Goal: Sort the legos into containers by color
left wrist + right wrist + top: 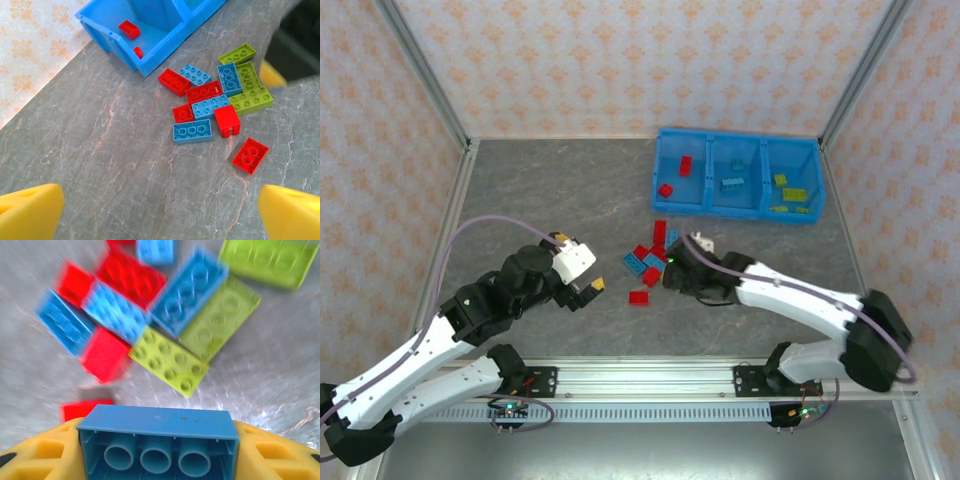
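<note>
Grey marbled tabletop point(550, 200), seen from above. At the back, right of centre, sits a bright blue rectangular plastic bin point(735, 215) point(165, 45), split into 3 compts side by side. Sorted red bricks point(675, 178) lie in the left compt, sorted light blue bricks point(732, 183) in the middle, and sorted lime green bricks point(790, 195) in the right.

Just near of the bin's left end, a loose heap of small studded plastic bricks point(652, 260) point(215, 100) lies on the table. It mixes red, light blue & lime green, w/ several touching or overlapping. The loose lime green bricks point(250, 95) point(170, 360) cluster on the heap's right side. A single red brick point(639, 297) point(250, 155) lies apart on the heap's near side.

R gripper point(668, 268) point(157, 447) is low at the heap's right edge. Its yellow foam pads point(40, 455) pinch a light blue studded brick point(157, 425) btwn them. The brick's hollow underside, w/ 3 tubes, faces the wrist cam, and the heap beyond is blurred.

L gripper point(590, 289) point(160, 210) hangs over bare table, left of the heap & apart from it. Its jaws are spread wide, w/ yellow fingertips point(30, 207) at either side & bare table showing btwn them.
</note>
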Robot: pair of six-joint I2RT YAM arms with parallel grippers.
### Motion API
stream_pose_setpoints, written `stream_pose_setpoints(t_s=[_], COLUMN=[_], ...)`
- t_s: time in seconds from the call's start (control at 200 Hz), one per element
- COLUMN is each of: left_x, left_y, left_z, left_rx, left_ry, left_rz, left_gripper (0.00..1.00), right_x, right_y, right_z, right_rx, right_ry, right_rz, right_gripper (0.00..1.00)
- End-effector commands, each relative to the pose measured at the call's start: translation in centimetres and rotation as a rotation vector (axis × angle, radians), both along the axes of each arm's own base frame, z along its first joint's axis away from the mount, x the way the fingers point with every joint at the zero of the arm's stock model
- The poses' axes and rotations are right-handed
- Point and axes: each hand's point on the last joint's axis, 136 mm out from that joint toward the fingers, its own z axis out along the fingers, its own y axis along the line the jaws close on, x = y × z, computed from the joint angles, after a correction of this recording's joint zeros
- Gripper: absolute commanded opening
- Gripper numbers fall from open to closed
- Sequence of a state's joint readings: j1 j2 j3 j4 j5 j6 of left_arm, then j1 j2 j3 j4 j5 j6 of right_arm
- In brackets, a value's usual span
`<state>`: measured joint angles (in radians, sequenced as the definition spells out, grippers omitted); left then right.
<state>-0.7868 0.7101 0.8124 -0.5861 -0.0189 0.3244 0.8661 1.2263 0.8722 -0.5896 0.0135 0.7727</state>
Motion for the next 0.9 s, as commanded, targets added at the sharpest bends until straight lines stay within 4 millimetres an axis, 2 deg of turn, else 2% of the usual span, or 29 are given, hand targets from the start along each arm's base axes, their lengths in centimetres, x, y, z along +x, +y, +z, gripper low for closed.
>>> stream_pose_setpoints(t_s=[0.0,0.12,0.165,0.255,0.36,0.44,0.52,0.586,0.681,0.791,0.896], left_x=[0.4,0.6,0.7,0.7,0.4,0.2,0.2,0.2,0.1,0.2,0.3], left_y=[-0.5,-0.8,-0.8,-0.9,-0.7,-0.4,0.2,0.6,0.8,0.8,0.5], left_z=[0.1,0.0,0.0,-0.1,-0.5,-0.3,-0.1,0.1,0.4,0.4,-0.1], left_rx=[-0.024,-0.038,-0.047,-0.056,-0.044,-0.049,-0.053,-0.059,-0.074,-0.071,-0.056], left_ry=[-0.017,0.012,0.017,0.031,0.045,0.044,0.022,0.001,-0.019,-0.019,0.004], left_rz=[-0.024,-0.031,-0.033,-0.037,-0.040,-0.028,-0.007,0.007,0.013,0.014,0.006], left_gripper=[1.00,1.00,1.00,1.00,1.00,1.00,1.00,1.00,1.00,1.00,1.00], right_x=[3.2,7.6,10.3,15.4,20.9,24.1,26.2,27.2,27.0,25.3,22.3], right_y=[-5.5,-9.7,-11.4,-12.9,-13.2,-14.3,-15.1,-15.3,-16.1,-16.8,-16.4], right_z=[4.1,6.8,7.8,7.4,6.6,5.4,4.6,4.7,5.7,7.2,8.0], right_rx=[-0.048,-0.051,-0.012,0.032,0.028,0.026,0.017,-0.002,-0.034,-0.040,-0.008], right_ry=[-0.172,-0.232,-0.241,-0.206,-0.221,-0.194,-0.168,-0.162,-0.171,-0.178,-0.176], right_rz=[-0.157,-0.254,-0.304,-0.338,-0.328,-0.376,-0.410,-0.416,-0.455,-0.480,-0.451], right_gripper=[0.47,0.46,0.46,0.44,0.45,0.48,0.59,0.67,0.76,0.84,0.87])
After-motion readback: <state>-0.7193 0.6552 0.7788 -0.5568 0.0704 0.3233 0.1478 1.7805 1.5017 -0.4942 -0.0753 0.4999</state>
